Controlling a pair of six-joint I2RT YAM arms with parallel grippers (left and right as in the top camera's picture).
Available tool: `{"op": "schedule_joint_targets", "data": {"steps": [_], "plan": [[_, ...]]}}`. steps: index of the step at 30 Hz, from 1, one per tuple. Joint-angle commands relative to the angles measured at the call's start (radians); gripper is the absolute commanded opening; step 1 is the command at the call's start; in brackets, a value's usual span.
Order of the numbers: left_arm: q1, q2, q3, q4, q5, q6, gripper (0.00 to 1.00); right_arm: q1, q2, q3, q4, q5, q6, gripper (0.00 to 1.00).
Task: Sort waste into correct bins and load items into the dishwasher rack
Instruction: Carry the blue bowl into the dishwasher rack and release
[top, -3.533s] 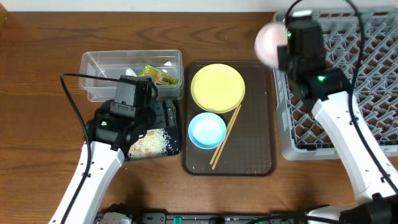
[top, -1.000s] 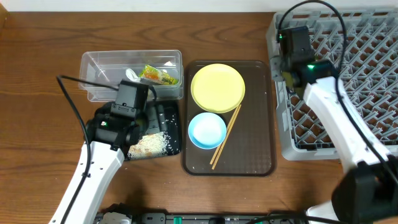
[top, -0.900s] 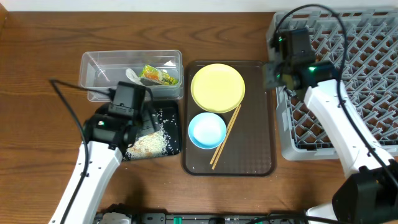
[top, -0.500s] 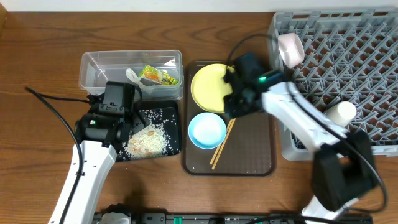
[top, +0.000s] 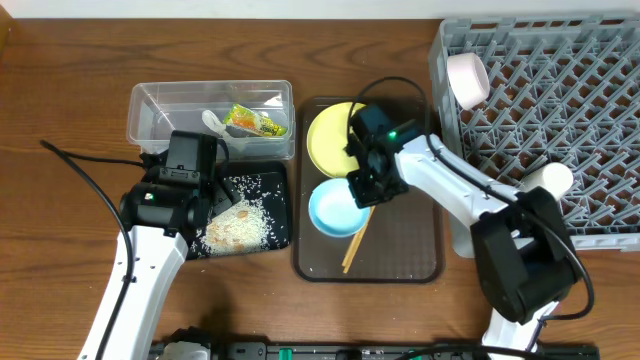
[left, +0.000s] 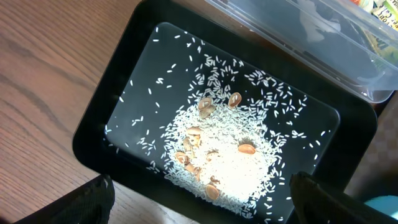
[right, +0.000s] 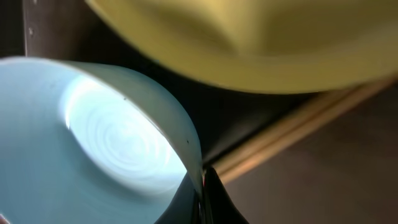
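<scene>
On the brown tray (top: 410, 250), the right tool (top: 362, 188) touches the light-blue bowl (top: 333, 212).

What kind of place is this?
Probably a wooden table set up for kitchen clean-up: there's a grey dishwasher rack, a yellow plate and light-blue bowl, and leftover rice in a black tray.
</scene>
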Motion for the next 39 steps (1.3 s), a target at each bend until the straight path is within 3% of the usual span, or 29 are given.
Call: {"op": "schedule_joint_targets", "data": {"steps": [1,5,11,17,22,28,32,39], "plan": [[0.004,0.003,0.018,-0.007,-0.023,-0.016,0.92,-0.068,-0.136,0.103,-0.004,0.142,-0.010,0.01],[0.004,0.003,0.018,-0.006,-0.023,-0.016,0.92,-0.174,-0.243,0.166,0.057,0.345,-0.020,0.01],[0.004,0.003,0.018,-0.006,-0.023,-0.016,0.92,-0.330,-0.302,0.171,0.308,0.615,-0.171,0.01],[0.004,0.003,0.018,0.000,-0.023,-0.016,0.92,-0.462,-0.237,0.170,0.582,0.680,-0.533,0.01],[0.004,0.003,0.018,0.002,-0.023,-0.016,0.92,-0.529,-0.138,0.170,0.821,0.864,-0.622,0.01],[0.004,0.003,0.018,0.001,-0.023,-0.016,0.92,-0.560,-0.006,0.170,1.022,1.043,-0.843,0.01],[0.004,0.003,0.018,0.001,-0.023,-0.016,0.92,-0.574,0.072,0.170,1.168,1.110,-0.858,0.01],[0.004,0.003,0.018,0.001,-0.023,-0.016,0.92,-0.574,0.161,0.170,1.175,1.123,-0.857,0.01]]}}
